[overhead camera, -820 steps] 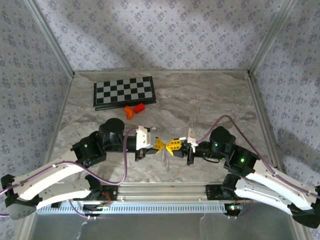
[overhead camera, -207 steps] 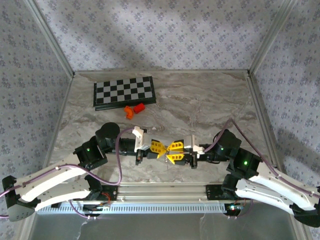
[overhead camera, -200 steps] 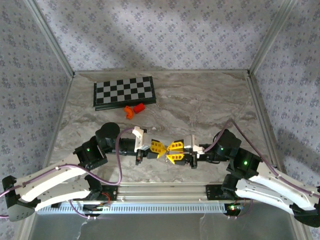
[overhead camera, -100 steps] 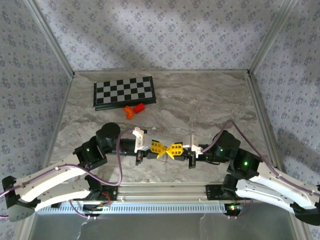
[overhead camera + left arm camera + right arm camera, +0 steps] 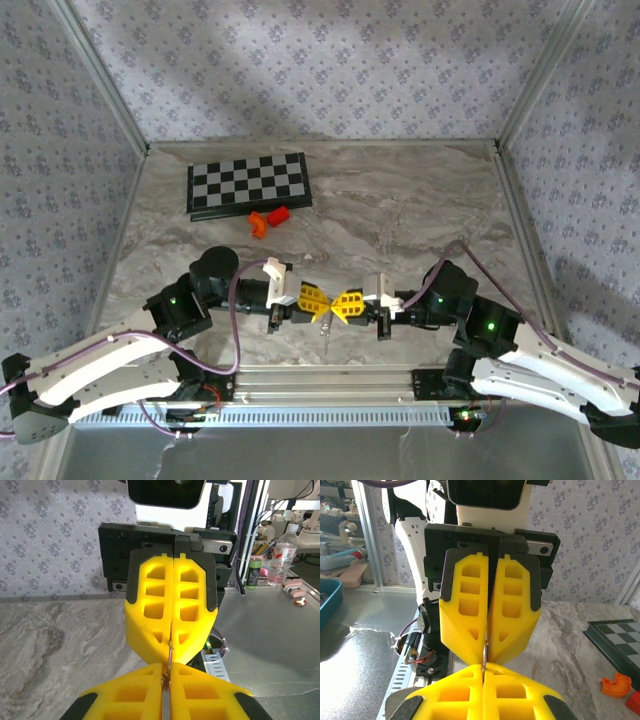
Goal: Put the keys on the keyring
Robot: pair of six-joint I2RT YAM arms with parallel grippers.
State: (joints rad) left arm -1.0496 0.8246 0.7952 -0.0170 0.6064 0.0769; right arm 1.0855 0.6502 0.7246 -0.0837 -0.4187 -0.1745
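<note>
Yellow cored-plastic R gripper pinches thin silver sliver.

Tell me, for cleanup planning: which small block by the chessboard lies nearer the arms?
The orange block, left of the red block; it sits farther out from the chessboard than the red one.

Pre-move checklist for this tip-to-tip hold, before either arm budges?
1. Jaws of left gripper closed: no, slightly open.
2. Jaws of right gripper closed: ok.
3. Tips meet nose to nose, seams in line: ok.
4. thin silver piece pinched in right gripper's seam: ok.
5. Whether that piece is key or ring, and whether it is threaded: cannot tell.
6. orange blocks and chessboard well away from both grippers: ok.
</note>
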